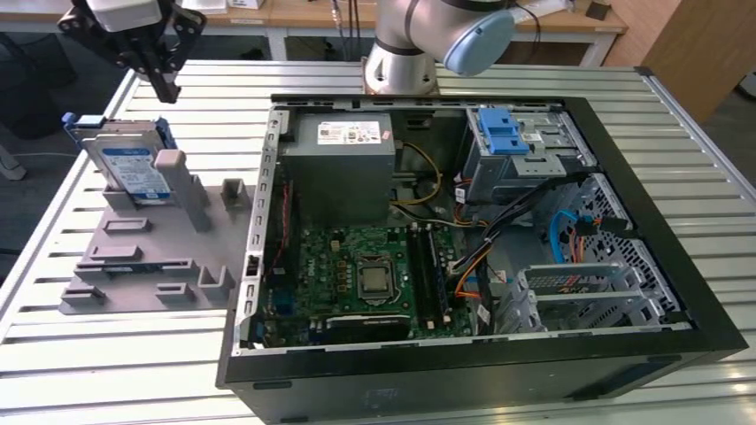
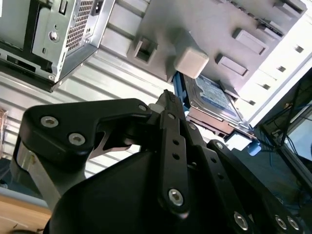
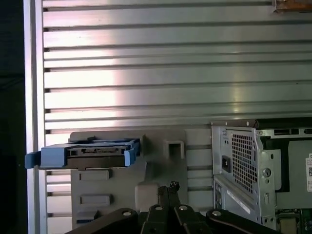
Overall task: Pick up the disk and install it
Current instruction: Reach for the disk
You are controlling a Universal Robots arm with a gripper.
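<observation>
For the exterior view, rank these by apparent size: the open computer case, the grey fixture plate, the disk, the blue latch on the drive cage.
Largest to smallest:
1. computer case
2. grey fixture plate
3. disk
4. blue latch

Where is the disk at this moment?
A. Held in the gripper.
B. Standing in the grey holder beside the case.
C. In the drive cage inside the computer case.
B: the disk stands on edge in the grey holder, and the gripper hangs above it, apart.
</observation>
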